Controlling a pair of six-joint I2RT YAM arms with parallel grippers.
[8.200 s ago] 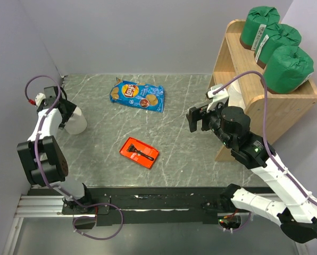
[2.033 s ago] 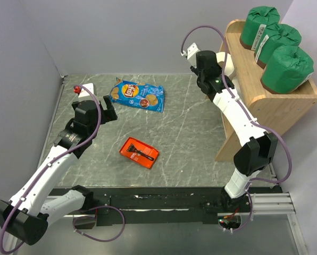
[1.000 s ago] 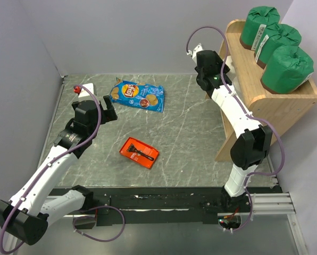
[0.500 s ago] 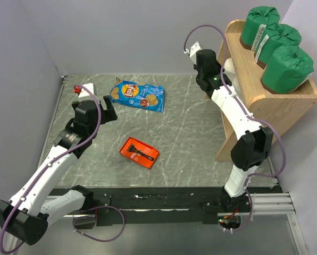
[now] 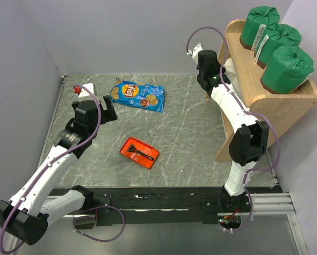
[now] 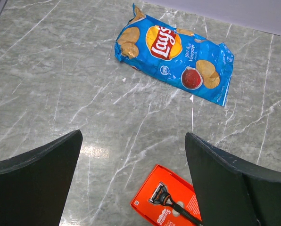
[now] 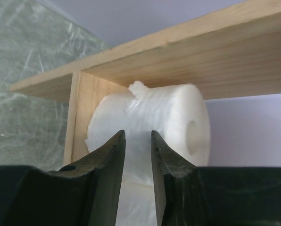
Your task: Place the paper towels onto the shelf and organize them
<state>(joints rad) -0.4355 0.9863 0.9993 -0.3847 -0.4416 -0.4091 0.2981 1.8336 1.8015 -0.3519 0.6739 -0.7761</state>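
Right tool (image 7: 136, 135) at the lower level of a light wooden two-level shelf (image 7: 187, 47), facing a bare white paper towel roll (image 7: 169, 117).
Its two dark fingers are drawn narrow, only a thin slit apart, just before the roll, which lies on its side under the upper board; whether they pinch it cannot be told. Three green-wrapped rolls (image 5: 278, 38) stand in a row on the top level. Across the grey marbled table (image 6: 51, 70), the left tool (image 6: 133, 141) hangs wide open above a blue chip bag (image 6: 173, 56) and a flat red tray (image 6: 171, 205).
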